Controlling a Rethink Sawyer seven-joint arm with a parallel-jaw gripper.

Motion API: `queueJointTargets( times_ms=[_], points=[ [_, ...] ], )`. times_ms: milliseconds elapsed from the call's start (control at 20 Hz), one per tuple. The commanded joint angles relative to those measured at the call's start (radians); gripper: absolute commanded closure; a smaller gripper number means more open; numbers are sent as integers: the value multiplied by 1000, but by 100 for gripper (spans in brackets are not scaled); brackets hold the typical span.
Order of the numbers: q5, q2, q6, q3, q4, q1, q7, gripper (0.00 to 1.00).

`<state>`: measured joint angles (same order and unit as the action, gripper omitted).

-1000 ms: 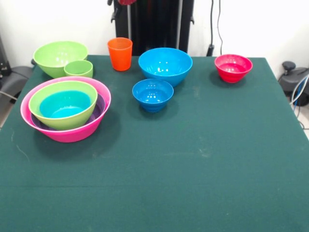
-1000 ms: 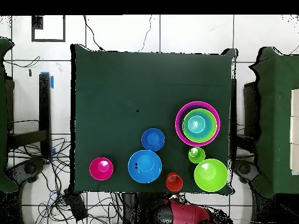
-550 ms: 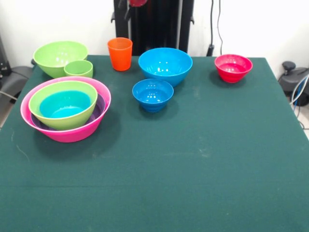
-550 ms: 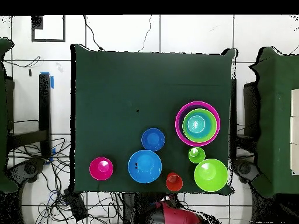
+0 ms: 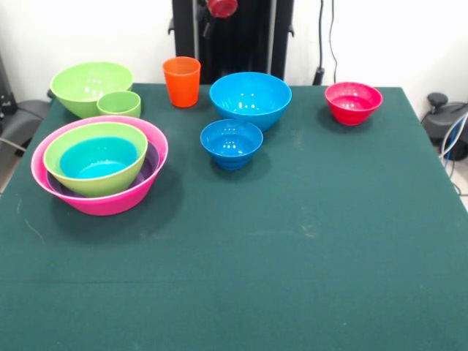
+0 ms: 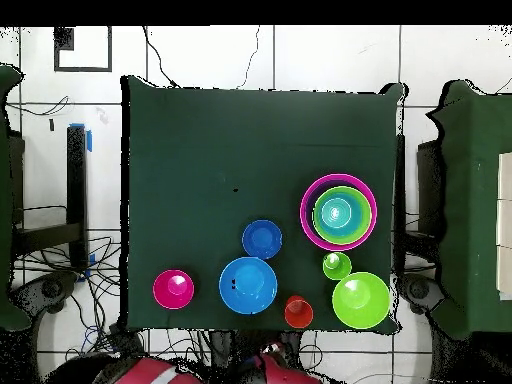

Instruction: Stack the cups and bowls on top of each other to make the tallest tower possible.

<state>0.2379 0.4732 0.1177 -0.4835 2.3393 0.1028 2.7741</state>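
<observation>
While red bowl (image 5: pixel 353 102) is near table (image 5: pixel 307 256) edge

Robot lab: green-clothed table (image 5: pixel 307 241), white tiled floor (image 6: pixel 250 60), loose cables (image 6: pixel 75 330), bare white wall (image 5: pixel 380 36).

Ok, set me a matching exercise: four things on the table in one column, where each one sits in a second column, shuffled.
Things:
1. orange cup
2. small light green cup
3. small red bowl
4. turquoise-blue bowl

Places:
A. alone near the table's far right corner in the front view
B. nested inside a lime green bowl in the pink bowl
C. just in front of the big lime green bowl
D. standing left of the large blue bowl

Pairs: 1-D, 2-C, 3-A, 4-B
</observation>
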Motion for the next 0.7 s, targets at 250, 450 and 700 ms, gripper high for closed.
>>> queueJointTargets(
  times_ms=[250, 450, 700],
  points=[
    [-104, -155, 160, 123, 19, 30, 180, 0],
    [-89, -175, 167, 134, -16, 68, 138, 0],
    [-80, -177, 165, 149, -29, 83, 120, 0]
  ],
)
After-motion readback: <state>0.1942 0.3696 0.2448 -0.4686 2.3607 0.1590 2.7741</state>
